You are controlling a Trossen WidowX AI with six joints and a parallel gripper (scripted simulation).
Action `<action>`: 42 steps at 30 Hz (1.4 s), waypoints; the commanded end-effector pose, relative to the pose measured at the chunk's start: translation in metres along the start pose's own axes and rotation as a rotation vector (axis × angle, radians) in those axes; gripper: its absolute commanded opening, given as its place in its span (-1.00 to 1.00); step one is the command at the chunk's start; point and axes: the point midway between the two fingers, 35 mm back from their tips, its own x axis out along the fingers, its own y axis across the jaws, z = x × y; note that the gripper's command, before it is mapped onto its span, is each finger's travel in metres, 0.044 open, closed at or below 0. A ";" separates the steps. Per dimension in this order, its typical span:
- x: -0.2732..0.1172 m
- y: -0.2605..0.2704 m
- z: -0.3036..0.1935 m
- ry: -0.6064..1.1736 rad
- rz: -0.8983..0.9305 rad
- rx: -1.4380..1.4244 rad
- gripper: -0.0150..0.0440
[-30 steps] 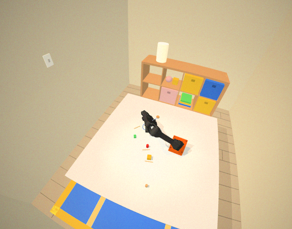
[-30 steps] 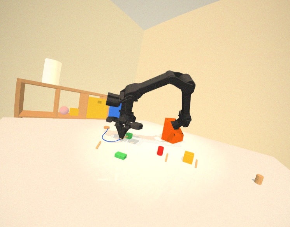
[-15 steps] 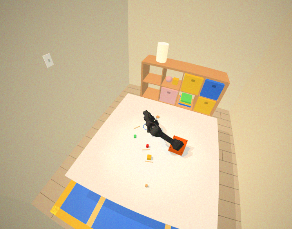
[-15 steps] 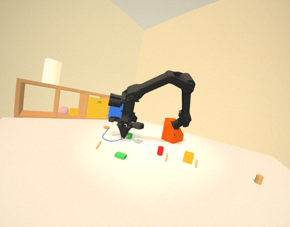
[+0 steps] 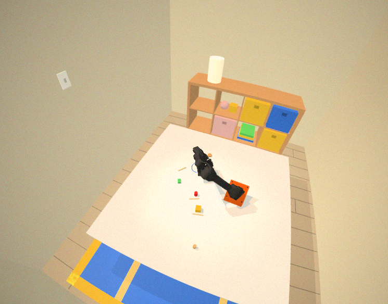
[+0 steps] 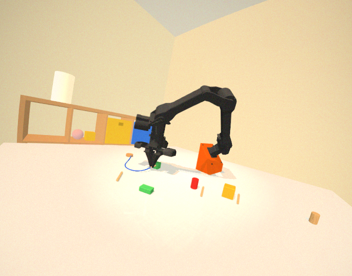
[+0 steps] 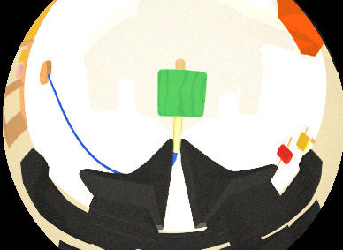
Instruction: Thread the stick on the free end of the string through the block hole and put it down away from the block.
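Note:
My gripper (image 7: 177, 147) (image 6: 151, 167) is shut on the string's stick (image 7: 178, 129), near its string end. The green wooden block (image 7: 181, 93) (image 6: 157, 165) stands on the table just beyond my fingertips. The stick runs through the block: its tip shows past the far side in the wrist view, and its near part shows between block and fingers. The hole itself is hidden. The blue string (image 7: 71, 132) (image 6: 136, 170) curves from my fingertips to the round wooden button (image 7: 45, 72) (image 6: 129, 154) (image 5: 209, 154). In the top view the arm hides the block and my fingertips.
A loose stick (image 6: 119, 176) (image 5: 182, 169) and a flat green brick (image 6: 146, 189) (image 5: 179, 180) lie nearby. A red cylinder (image 6: 194, 183), a yellow cube (image 6: 228, 191) and two loose sticks lie farther along. A wooden cylinder (image 6: 314, 217) (image 5: 194, 246) stands far off. The orange arm base (image 5: 241, 202) is on the table.

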 end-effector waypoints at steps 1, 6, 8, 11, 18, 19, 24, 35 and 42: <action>0.000 -0.001 0.008 -0.005 0.000 0.000 -0.49; 0.000 -0.001 0.014 -0.005 0.000 0.000 -0.49; 0.000 -0.001 0.016 -0.005 0.000 0.000 -0.49; 0.000 -0.001 0.020 -0.004 0.000 0.000 -0.49; -0.001 0.000 0.016 0.000 0.000 0.002 -0.14; -0.001 0.000 0.016 0.000 0.000 0.002 -0.08; -0.023 0.002 0.014 -0.001 0.004 0.002 -0.08; -0.078 0.003 0.014 0.012 0.012 -0.005 -0.08; -0.079 0.003 0.025 -0.003 0.012 -0.609 -0.08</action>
